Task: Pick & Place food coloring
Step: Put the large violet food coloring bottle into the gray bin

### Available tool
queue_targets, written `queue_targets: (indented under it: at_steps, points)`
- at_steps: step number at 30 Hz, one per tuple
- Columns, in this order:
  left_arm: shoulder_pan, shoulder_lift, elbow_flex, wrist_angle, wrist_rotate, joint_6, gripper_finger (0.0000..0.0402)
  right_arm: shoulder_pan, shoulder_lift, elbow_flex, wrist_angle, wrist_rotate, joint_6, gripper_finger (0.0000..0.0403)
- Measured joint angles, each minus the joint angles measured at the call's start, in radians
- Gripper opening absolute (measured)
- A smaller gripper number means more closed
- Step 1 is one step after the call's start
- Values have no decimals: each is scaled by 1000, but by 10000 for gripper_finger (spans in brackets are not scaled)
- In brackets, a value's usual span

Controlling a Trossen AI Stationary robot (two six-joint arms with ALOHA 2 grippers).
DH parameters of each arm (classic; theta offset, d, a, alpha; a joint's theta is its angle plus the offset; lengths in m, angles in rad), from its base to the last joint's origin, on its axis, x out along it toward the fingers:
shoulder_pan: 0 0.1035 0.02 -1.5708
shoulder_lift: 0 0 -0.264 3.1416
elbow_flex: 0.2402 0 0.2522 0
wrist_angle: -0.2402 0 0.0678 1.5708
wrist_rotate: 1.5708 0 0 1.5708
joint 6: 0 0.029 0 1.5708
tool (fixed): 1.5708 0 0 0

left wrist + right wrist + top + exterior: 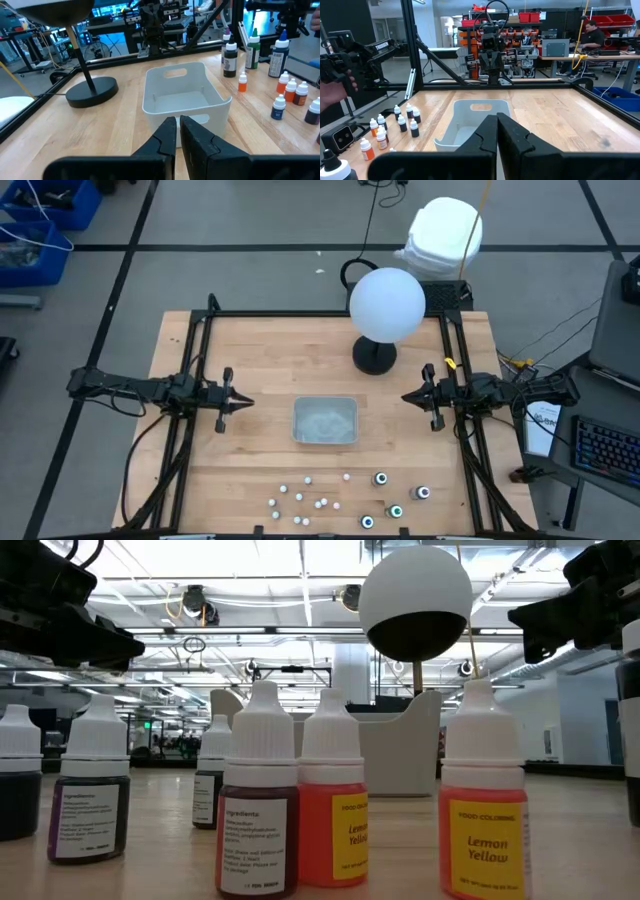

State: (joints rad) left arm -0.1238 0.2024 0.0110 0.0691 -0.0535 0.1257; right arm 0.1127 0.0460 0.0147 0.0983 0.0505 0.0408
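The food coloring stands upright on the wood table near its front edge: several tiny white-capped bottles (pixel 305 498) and several larger dark ones (pixel 396 511) to their right. The low view shows them close up, among them a Lemon Yellow one (pixel 483 810). They also appear in the left wrist view (pixel 287 92) and the right wrist view (pixel 395 125). A white rectangular bin (pixel 325 421) sits mid-table. My left gripper (pixel 243 402) hovers shut left of the bin (pixel 177 120). My right gripper (pixel 408 395) hovers shut on the bin's right (pixel 496 117). Both point level at the bin.
A lamp with a white globe (pixel 387 305) stands on a black round base (pixel 374 356) behind the bin. Black frame rails (pixel 190 360) run along the table's left and right sides. A person's hand (pixel 332 92) shows beside the table near the bottles.
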Motion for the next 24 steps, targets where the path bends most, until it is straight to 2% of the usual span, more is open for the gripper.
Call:
queue_targets:
  at_steps: [5,16,20,24]
  points:
    - [0,0,0,24,0,-30,33,0,0,0,3,0,0,0]
    - [0,0,0,233,0,-78,33,0,0,0,3,0,0,0]
    - [0,0,0,209,1,-190,33,0,0,0,3,0,-3,0]
    - [0,0,0,163,0,-180,33,0,0,0,11,3,-47,0]
